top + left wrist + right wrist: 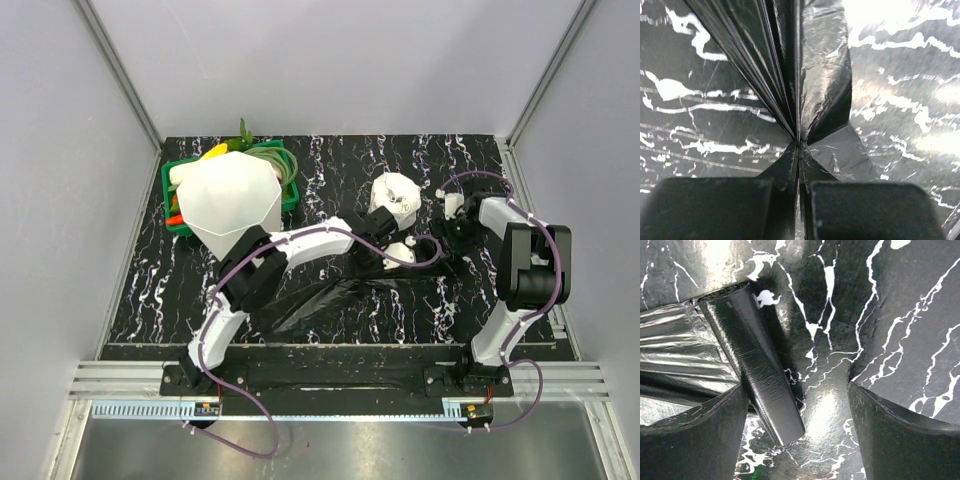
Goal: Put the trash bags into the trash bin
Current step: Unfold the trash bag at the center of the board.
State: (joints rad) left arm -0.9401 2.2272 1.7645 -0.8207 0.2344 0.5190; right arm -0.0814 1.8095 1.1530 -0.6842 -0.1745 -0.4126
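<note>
A glossy black trash bag (pixel 322 296) lies spread on the marbled table, running right to a tight black roll of bags (pixel 756 371). My left gripper (pixel 385 257) is shut on a pinched fold of this film (pixel 820 85), which fans out from the jaws (pixel 800 150). My right gripper (pixel 447 243) is open low over the table (pixel 797 390). The roll lies between its fingers, against the left finger (pixel 695 435). The white faceted trash bin (pixel 235 196) stands upright at the back left, apart from both grippers.
A green basket (pixel 289 190) of toy vegetables stands behind the bin. A white rounded roll of plastic (pixel 396 194) sits at the back centre, close to both wrists. Grey walls enclose the table on three sides.
</note>
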